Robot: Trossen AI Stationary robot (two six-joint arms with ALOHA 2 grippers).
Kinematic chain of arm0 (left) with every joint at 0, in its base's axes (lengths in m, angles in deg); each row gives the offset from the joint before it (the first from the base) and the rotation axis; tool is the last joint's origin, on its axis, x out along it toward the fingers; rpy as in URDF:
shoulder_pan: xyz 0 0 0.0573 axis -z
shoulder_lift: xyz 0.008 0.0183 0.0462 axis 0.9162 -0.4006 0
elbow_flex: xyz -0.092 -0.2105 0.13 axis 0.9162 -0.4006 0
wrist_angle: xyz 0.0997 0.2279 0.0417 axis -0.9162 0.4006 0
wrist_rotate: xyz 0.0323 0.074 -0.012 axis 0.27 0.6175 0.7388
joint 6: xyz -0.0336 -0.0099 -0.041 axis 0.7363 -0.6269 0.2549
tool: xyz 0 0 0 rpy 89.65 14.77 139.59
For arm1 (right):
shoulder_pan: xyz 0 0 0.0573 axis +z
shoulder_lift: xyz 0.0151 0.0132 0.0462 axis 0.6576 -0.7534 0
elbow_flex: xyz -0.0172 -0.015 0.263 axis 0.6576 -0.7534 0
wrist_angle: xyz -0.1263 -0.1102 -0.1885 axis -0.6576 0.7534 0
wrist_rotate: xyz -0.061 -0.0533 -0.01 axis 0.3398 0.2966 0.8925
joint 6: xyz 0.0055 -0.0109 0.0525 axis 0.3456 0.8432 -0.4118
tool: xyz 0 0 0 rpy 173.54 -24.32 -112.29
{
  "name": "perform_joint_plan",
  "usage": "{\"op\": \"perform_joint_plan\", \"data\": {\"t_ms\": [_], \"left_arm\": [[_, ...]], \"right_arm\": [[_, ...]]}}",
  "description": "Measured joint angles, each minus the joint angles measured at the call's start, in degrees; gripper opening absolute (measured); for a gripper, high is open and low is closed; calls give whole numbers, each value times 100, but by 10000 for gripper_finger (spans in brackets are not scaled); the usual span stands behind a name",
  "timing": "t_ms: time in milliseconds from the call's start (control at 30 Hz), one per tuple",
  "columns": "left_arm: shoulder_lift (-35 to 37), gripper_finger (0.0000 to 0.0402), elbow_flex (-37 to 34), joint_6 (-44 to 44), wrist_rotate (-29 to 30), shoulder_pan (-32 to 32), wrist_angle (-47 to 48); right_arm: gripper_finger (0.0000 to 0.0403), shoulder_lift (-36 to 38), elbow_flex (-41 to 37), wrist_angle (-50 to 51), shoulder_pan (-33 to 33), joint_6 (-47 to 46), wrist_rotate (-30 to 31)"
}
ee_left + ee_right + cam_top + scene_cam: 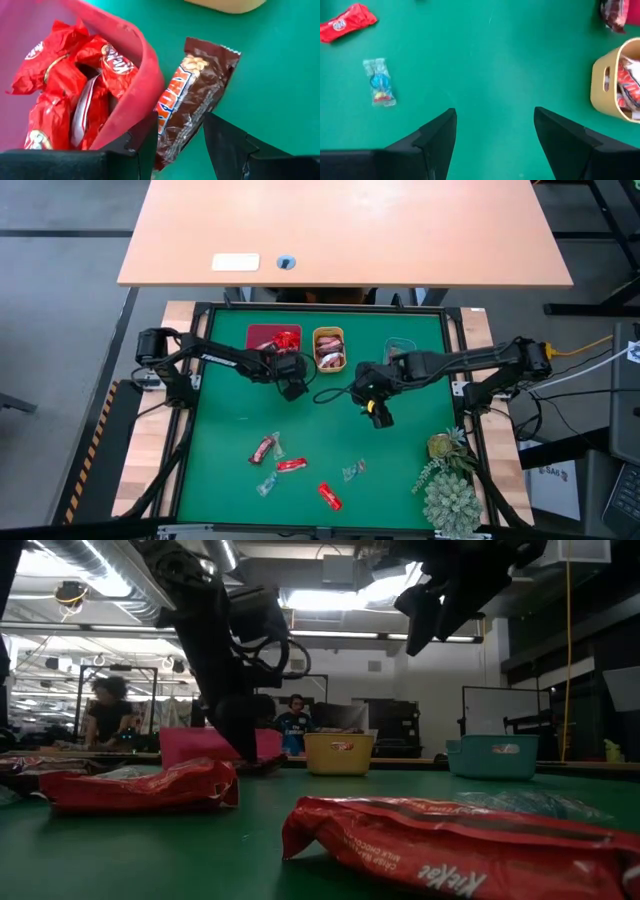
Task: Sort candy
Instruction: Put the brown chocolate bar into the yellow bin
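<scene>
Left hand [172, 145] sits low at the counter [400, 480], just beside the red tray [262, 335], with its fingers [227, 140] parted around a brown bar candy [192, 100] that lies on the green surface against the tray's outer wall. The fingers straddle the bar's near end but do not look closed on it yet, so the hand holds nothing firmly. Inside the red tray lie several red-wrapped candies [65, 95].

The brown bar may belong in the orange tray [329, 348] next door, which already holds red and white wrappers. To do this step well, the left hand should close across the narrow width of the bar, not its length, and pinch near the middle so the slack wrapper does not slide out. The red tray's soft rim is touching the inner finger, so a straight lift first would keep from dragging the tray along.

The right hand [495, 135] hovers over bare green counter near the middle, fingers wide apart and holding nothing. A clear wrapped candy [379, 89] and a red candy [347, 22] lie ahead of it. More loose candy [290, 465] waits toward the front of the counter, well apart from the teal tray [400, 350]. A spiky plant [448, 480] stands at the front right corner, clear of both arms.
</scene>
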Motion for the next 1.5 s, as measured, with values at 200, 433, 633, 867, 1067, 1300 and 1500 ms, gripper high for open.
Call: {"op": "perform_joint_plan", "data": {"t_ms": [200, 433, 633, 867, 1067, 1300, 1500], "left_arm": [[-75, 151, 0, -1, -181, -168, -104], [-92, 151, 4, -1, -558, -296, -142], [-87, 151, 18, -321, -1107, -297, -117], [-79, 151, 22, -584, -1666, -186, -9], [-83, 151, 17, -1198, -2065, 27, 0], [-94, 143, 4, -1286, -2028, 91, -121], [-102, 89, 0, -1249, -2036, 93, -313]], "right_arm": [[264, 0, -286, -304, -1, 2, 0], [264, 0, -370, -303, 0, 2, 2], [264, 0, -370, -305, -2, 2, 1], [264, 0, -372, -302, 0, 2, 2], [264, 0, -371, -301, -2, 2, 2], [264, 0, -370, -297, 0, 2, 2], [264, 262, -370, 14, -2, 2, 2]]}}
